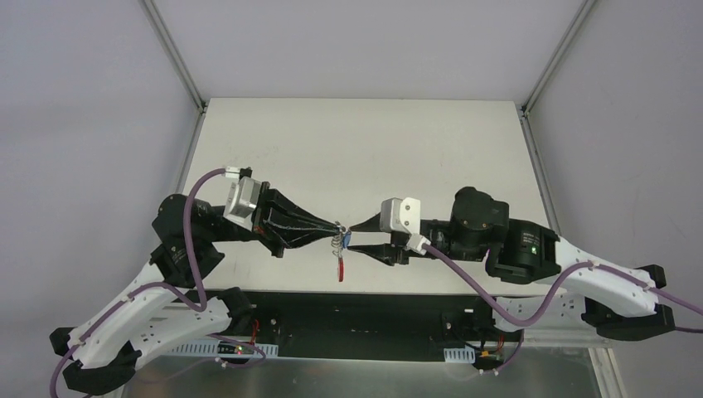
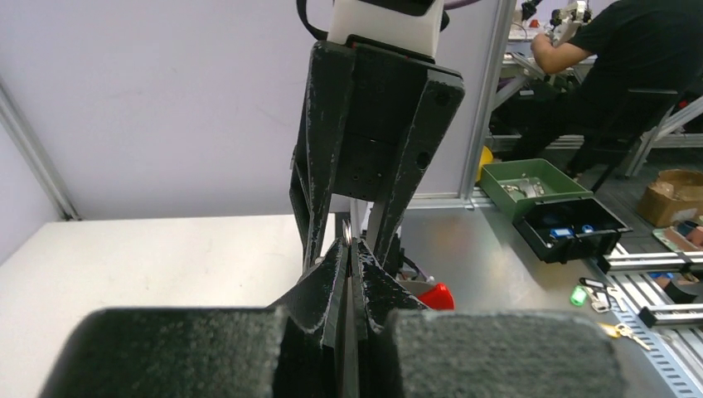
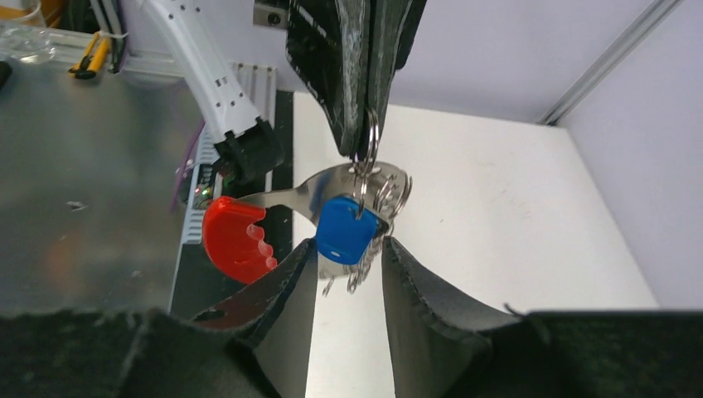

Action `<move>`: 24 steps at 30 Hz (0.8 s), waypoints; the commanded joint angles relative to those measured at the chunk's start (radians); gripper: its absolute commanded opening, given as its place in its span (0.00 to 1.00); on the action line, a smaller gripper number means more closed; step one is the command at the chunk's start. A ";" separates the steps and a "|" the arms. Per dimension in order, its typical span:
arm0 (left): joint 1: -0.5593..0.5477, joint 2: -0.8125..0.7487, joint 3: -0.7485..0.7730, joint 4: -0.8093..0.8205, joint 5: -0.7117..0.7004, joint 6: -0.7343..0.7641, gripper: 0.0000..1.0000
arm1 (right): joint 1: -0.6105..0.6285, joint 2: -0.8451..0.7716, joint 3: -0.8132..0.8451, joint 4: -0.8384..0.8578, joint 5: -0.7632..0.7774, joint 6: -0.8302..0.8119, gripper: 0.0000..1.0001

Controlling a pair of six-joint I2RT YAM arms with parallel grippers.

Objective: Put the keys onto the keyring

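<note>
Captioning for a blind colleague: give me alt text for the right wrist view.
The left end effector pinches the keyring from above; the blue-tagged key hangs between the right end effector's open fingers, red strip alongside.

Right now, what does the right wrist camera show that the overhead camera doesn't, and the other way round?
Only the right wrist view shows the detail. The silver rings appear as separate loops, one pinched by the shut left gripper. The blue key tag hangs among them, and the right gripper has its fingers apart on either side.
Only the overhead view shows both whole arms.
Both views show the two grippers meeting tip to tip, the rings, the blue tag and the red strip.
</note>
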 commanded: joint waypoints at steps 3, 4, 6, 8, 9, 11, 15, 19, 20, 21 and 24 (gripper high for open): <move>-0.009 -0.050 -0.070 0.274 -0.079 -0.037 0.00 | 0.089 0.003 -0.003 0.168 0.216 -0.135 0.37; -0.008 -0.056 -0.079 0.289 -0.089 -0.038 0.00 | 0.104 0.011 0.005 0.167 0.246 -0.153 0.37; -0.009 -0.064 -0.098 0.318 -0.108 -0.043 0.00 | 0.133 0.023 0.016 0.163 0.291 -0.180 0.36; -0.008 -0.072 -0.121 0.351 -0.128 -0.048 0.00 | 0.153 0.032 0.028 0.164 0.310 -0.193 0.36; -0.009 -0.076 -0.132 0.371 -0.134 -0.052 0.00 | 0.161 0.035 0.030 0.171 0.320 -0.199 0.36; -0.008 -0.080 -0.149 0.401 -0.144 -0.059 0.00 | 0.178 0.041 0.031 0.192 0.359 -0.222 0.36; -0.008 -0.086 -0.165 0.430 -0.149 -0.066 0.00 | 0.214 0.056 0.043 0.239 0.432 -0.272 0.35; -0.008 -0.097 -0.173 0.431 -0.148 -0.068 0.00 | 0.242 0.069 0.074 0.251 0.470 -0.282 0.34; -0.010 -0.100 -0.174 0.431 -0.148 -0.069 0.00 | 0.249 0.071 0.082 0.248 0.478 -0.283 0.34; -0.009 -0.103 -0.177 0.431 -0.148 -0.069 0.00 | 0.255 0.071 0.088 0.244 0.487 -0.286 0.34; -0.010 -0.109 -0.181 0.430 -0.144 -0.069 0.00 | 0.267 0.072 0.106 0.233 0.512 -0.292 0.34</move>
